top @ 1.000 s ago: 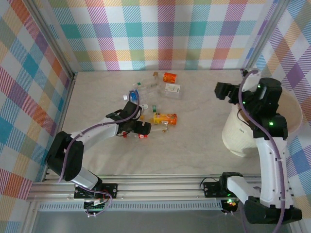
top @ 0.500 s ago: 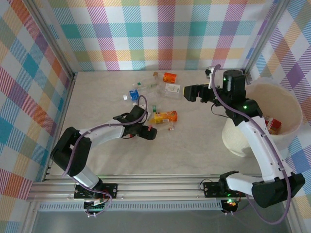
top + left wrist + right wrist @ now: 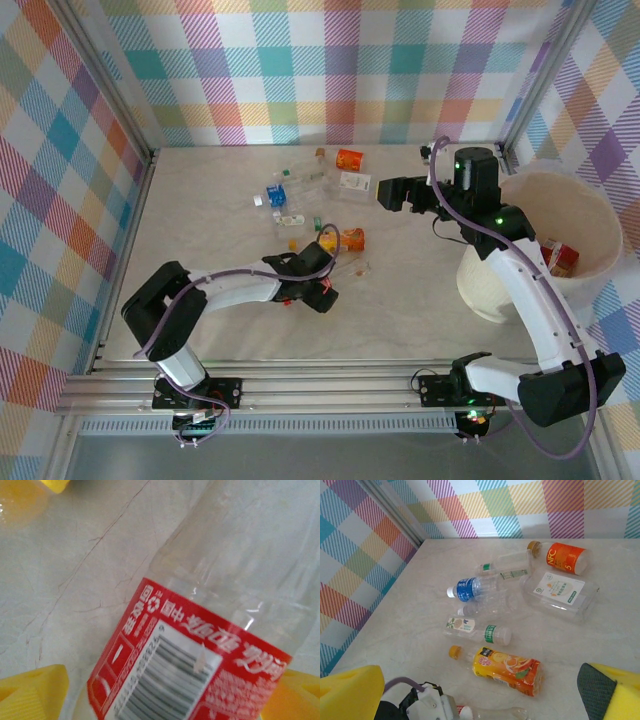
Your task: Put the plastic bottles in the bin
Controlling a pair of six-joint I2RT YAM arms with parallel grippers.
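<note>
- The left tool [image 3: 320, 293] lies low on the desk [image 3: 200, 200]. Its yellow pads [image 3: 30, 692] are spread wide on either side of a clear red-labelled bottle [image 3: 200, 670]. A strip of desk shows between one pad and the bottle, so the tool is released, not clenched.
- The right tool [image 3: 388, 192] hangs above the desk with its fingers wide apart and nothing in them. It is between the scattered bottles and the bin [image 3: 485, 285].
- I count about eight bottles on the desk:
  - an orange-labelled bottle [image 3: 560, 557]
  - a green-banded clear bottle [image 3: 505, 569]
  - a blue-labelled bottle [image 3: 470, 587]
  - a flat clear pack [image 3: 559, 592]
  - a crumpled clear bottle [image 3: 492, 607]
  - a white-and-green-labelled bottle [image 3: 477, 629]
  - a yellow juice bottle [image 3: 505, 669]
  - the red-labelled one at the left tool
- One bin stands at the desk's right side, with a single red-labelled piece [image 3: 563, 258] inside.
- The left wrist view cuts off the red-labelled bottle's cap and base. The crumpled clear bottle is hard to make out against the pale desk.
</note>
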